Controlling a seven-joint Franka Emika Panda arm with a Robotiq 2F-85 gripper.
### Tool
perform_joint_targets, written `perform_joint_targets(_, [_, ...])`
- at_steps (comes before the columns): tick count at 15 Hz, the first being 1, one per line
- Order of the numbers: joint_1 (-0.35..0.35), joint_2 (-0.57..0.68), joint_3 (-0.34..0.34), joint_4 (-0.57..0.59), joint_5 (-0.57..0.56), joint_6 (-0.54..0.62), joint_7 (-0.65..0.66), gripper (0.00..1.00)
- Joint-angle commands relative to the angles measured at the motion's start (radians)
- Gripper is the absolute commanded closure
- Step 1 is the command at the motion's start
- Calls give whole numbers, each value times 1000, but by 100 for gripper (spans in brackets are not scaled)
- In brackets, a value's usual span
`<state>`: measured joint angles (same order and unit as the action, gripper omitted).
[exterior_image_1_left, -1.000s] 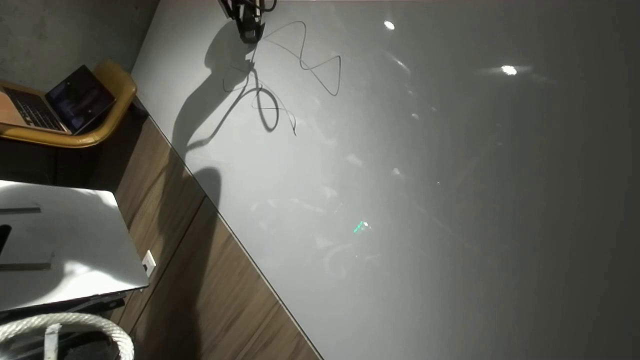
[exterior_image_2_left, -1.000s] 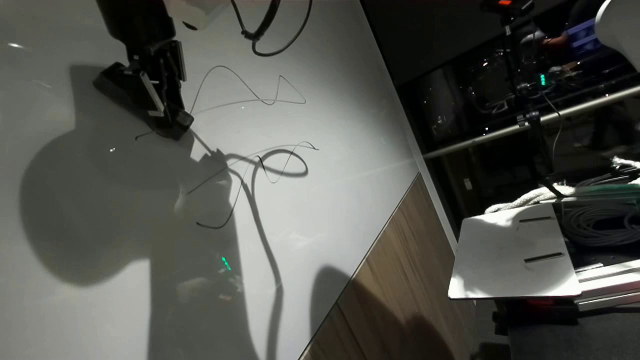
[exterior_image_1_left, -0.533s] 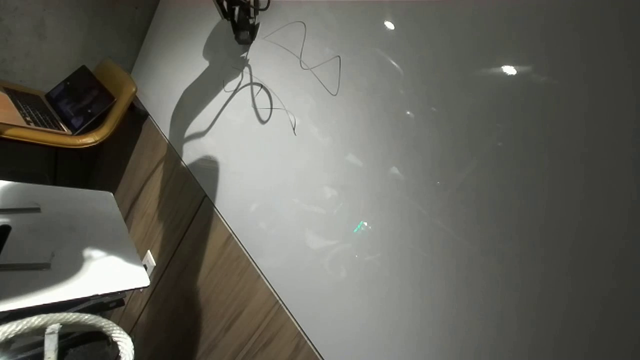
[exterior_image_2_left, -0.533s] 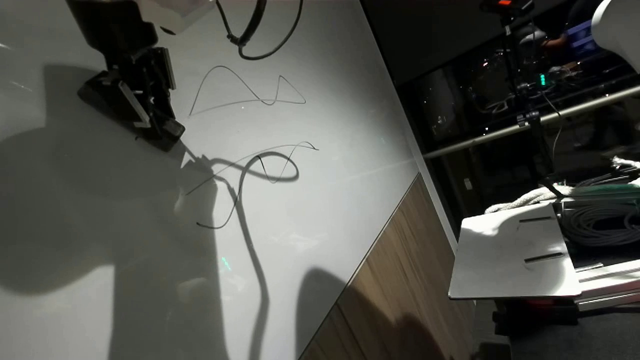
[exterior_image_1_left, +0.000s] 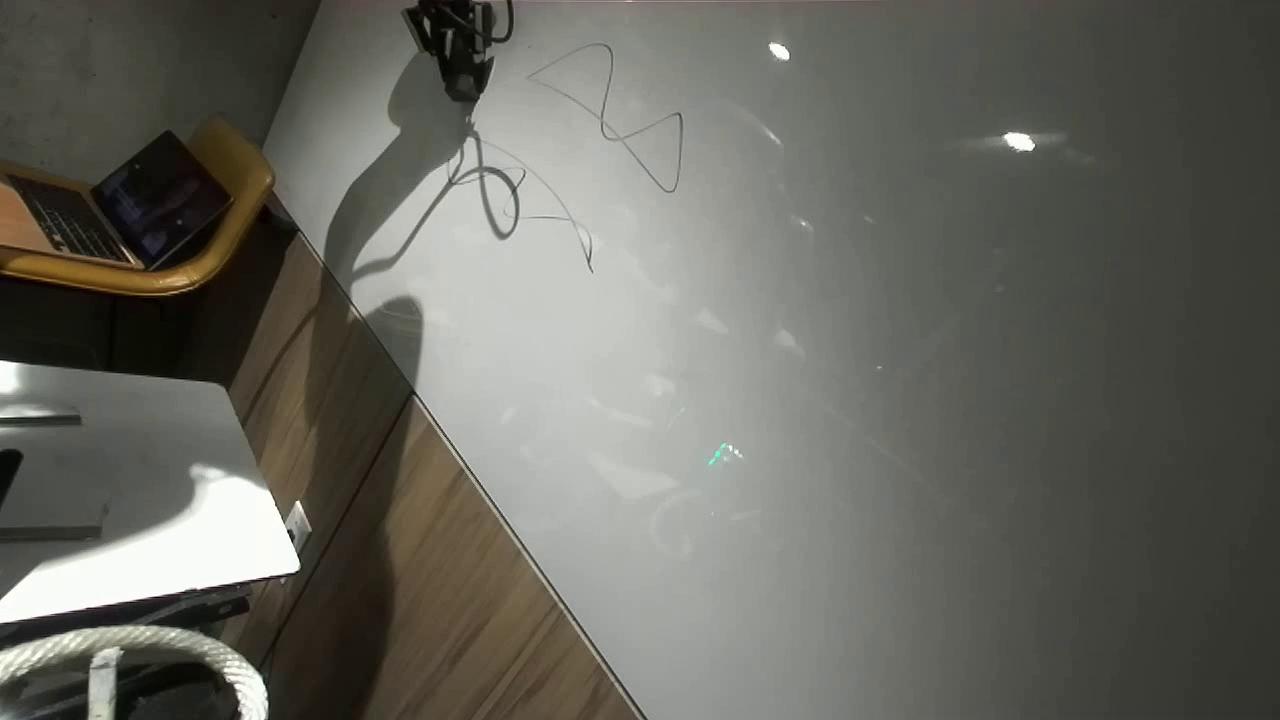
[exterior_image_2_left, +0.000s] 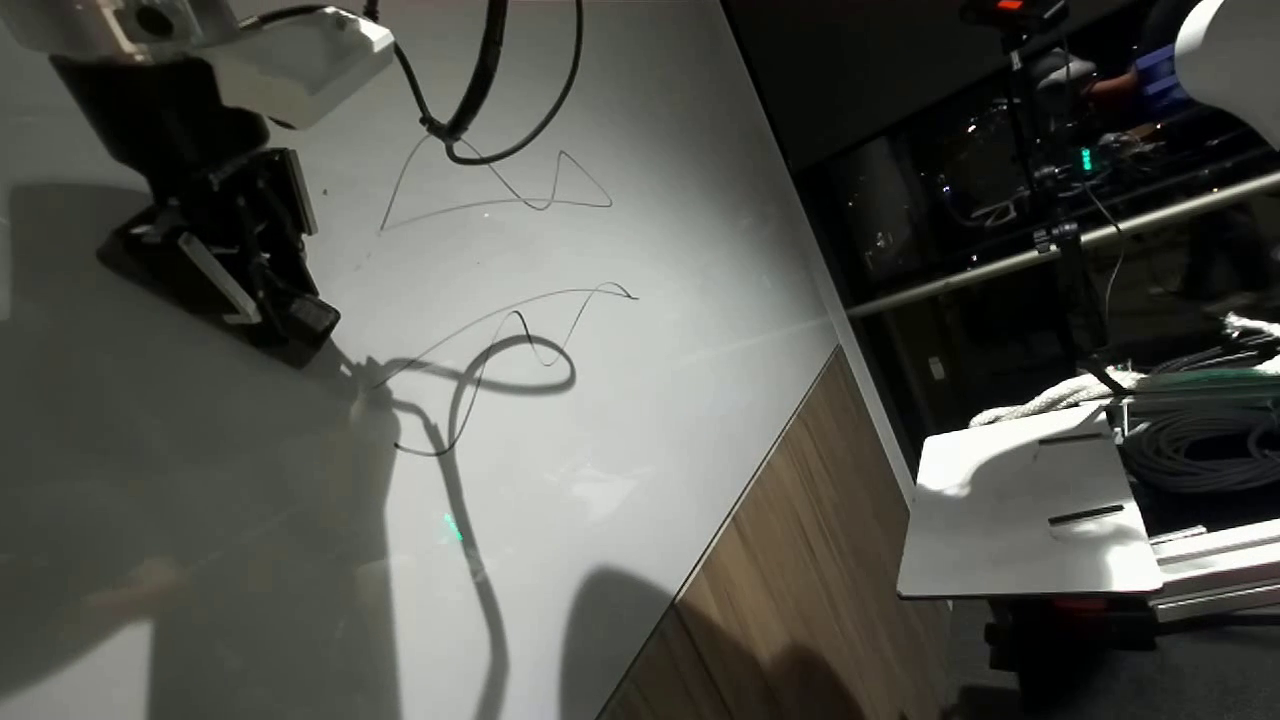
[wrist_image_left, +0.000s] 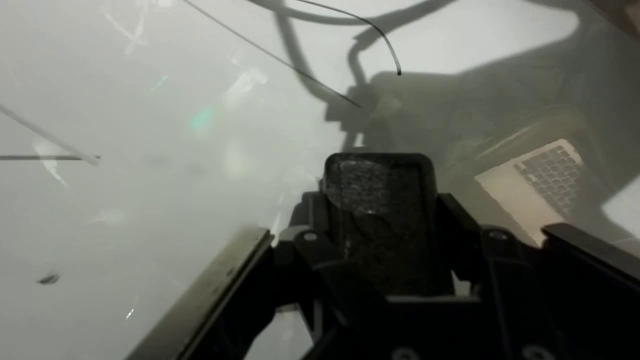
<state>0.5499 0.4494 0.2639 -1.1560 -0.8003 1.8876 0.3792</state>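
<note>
Block and end effector show dark at the top in an exterior view, in front of a white surface; a thin-lined scribble lies to their right and a looser curve below, with a shadow crossing part of it. At the left a laptop sits on a chair, higher in view than a plate and a rope. In an exterior view where a cable hangs across part of the scribble, the end effector slants in from the upper left, the block at its tip near one end of the curve — whether it touches the surface cannot be told. In the wrist view, fingers stand on both sides of the block, closed on it; both ends of the curve show just beyond, and a keyboard's reflection lies to the right.
</note>
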Motion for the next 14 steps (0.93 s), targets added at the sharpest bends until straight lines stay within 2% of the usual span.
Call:
perform_joint_targets(1, [-72,27,-42,40,-28,84,-64,71])
perform_joint_targets(7, [-124,-125,-48,-131,-1,79,-8,71])
perform_joint_targets(14, [-235,-329,-88,-332,11,85,58,71])
